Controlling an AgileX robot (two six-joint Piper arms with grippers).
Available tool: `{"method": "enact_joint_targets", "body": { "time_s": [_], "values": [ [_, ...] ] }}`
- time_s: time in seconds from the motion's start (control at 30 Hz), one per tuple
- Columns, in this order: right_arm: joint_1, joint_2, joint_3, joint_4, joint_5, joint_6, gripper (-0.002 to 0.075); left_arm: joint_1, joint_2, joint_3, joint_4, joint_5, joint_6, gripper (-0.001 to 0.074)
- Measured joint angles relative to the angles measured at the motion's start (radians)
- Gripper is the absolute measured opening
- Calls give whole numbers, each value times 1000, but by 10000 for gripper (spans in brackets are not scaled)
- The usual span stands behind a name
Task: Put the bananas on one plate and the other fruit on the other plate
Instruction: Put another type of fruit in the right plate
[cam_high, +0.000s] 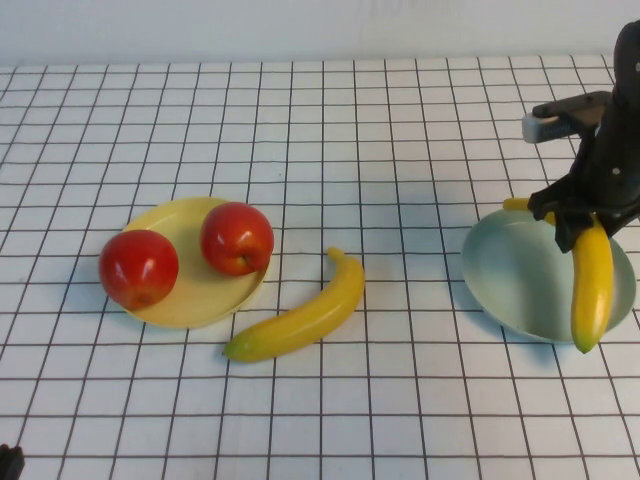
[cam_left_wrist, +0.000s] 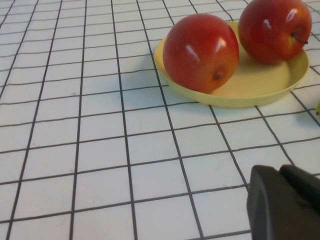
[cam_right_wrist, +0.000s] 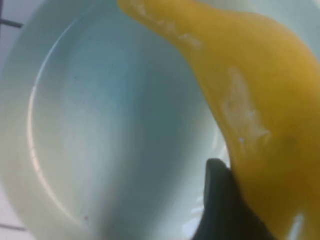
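Gridded table (cam_high: 400, 150): two apples (cam_high: 237, 238), two bananas (cam_high: 299, 315), one pinched by right pincer (cam_high: 578, 222); left pincer (cam_left_wrist: 285, 205) shut and empty.

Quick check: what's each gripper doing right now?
Left gripper: parked low near the yellow plate, holding nothing; fully shut.
Right gripper: closed on a banana over the blue-green plate.

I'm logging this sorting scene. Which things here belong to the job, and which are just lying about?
Job:
- banana held by right gripper over blue-green plate
- loose banana
- two apples on yellow plate
- left gripper, parked near the front left

Lying about:
- only the gridded table
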Motion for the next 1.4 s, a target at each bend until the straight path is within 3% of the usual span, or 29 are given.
{"method": "enact_joint_targets", "body": {
  "time_s": [0.17,0.37,0.57,0.8,0.97,1.17,1.4],
  "values": [
    [-5,49,0,29,-20,-9,330,0,0,0,0,0,0,1],
    [-5,59,0,42,-30,7,445,0,0,0,0,0,0,1],
    [14,-6,0,70,-31,74,449,0,0,0,0,0,0,1],
    [212,-82,-5,100,5,191,449,0,0,0,0,0,0,1],
    [346,-42,-5,153,-109,351,449,0,0,0,0,0,0,1],
    [429,53,-26,237,-212,507,449,0,0,0,0,0,0,1],
    [460,159,-157,238,-141,583,449,0,0,0,0,0,0,1]
  ]
}}
